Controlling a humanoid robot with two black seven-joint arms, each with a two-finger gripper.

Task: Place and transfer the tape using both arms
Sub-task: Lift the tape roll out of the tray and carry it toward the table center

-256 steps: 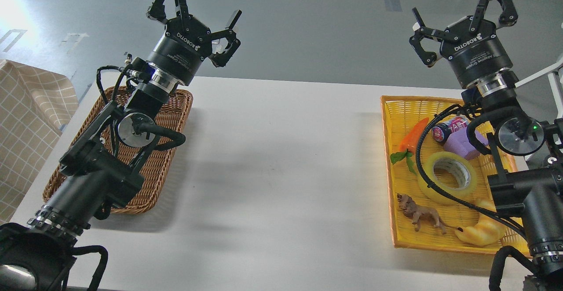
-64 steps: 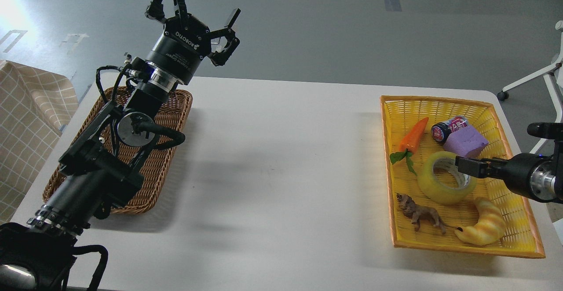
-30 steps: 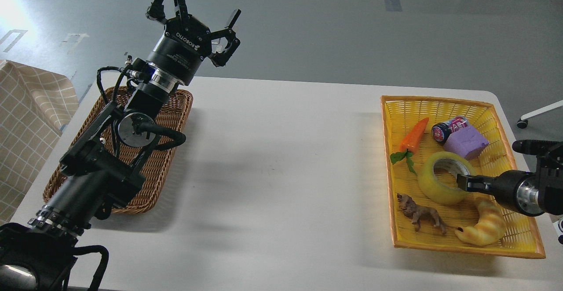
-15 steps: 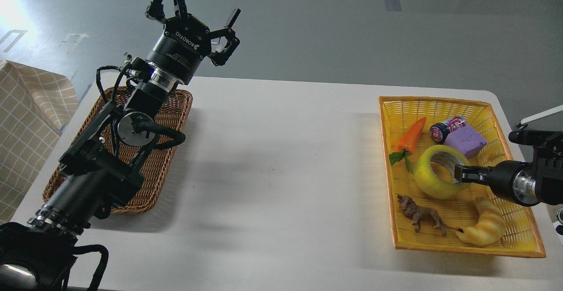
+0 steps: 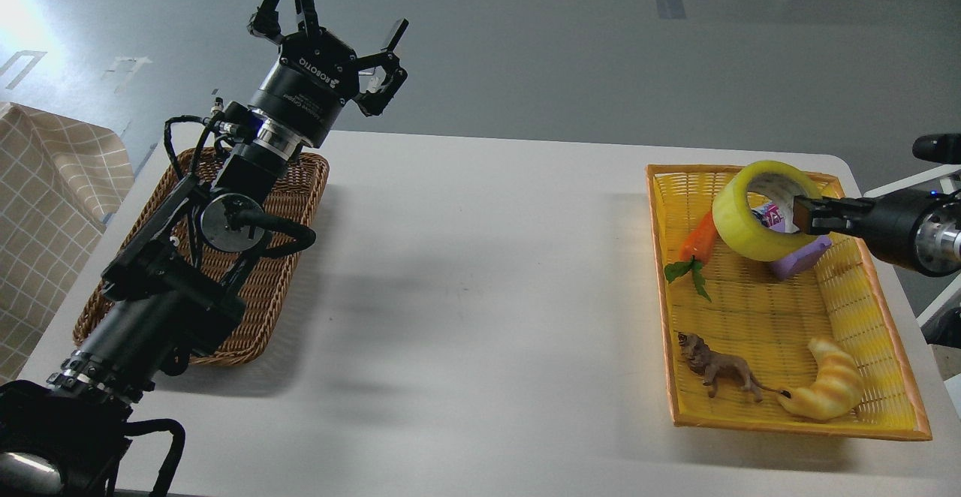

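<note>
The tape (image 5: 751,219), a wide translucent yellow roll with a grey-white core, hangs tilted in the air above the far part of the yellow basket (image 5: 751,422). My right gripper (image 5: 805,216) comes in from the right edge and is shut on the roll's right wall, one finger inside the core. My left gripper (image 5: 330,20) is raised high above the far edge of the table, over the brown wicker basket (image 5: 293,257), with its fingers spread open and empty.
The yellow basket holds an orange toy carrot (image 5: 698,240), a purple block (image 5: 799,263), a small jar partly hidden behind the tape, a toy lion (image 5: 717,368) and a croissant toy (image 5: 826,388). The white table (image 5: 480,294) lies between the baskets.
My right gripper closed on the tape in the yellow basket and has lifted it up and towards the far end of the basket. The left arm has hardly moved.
</note>
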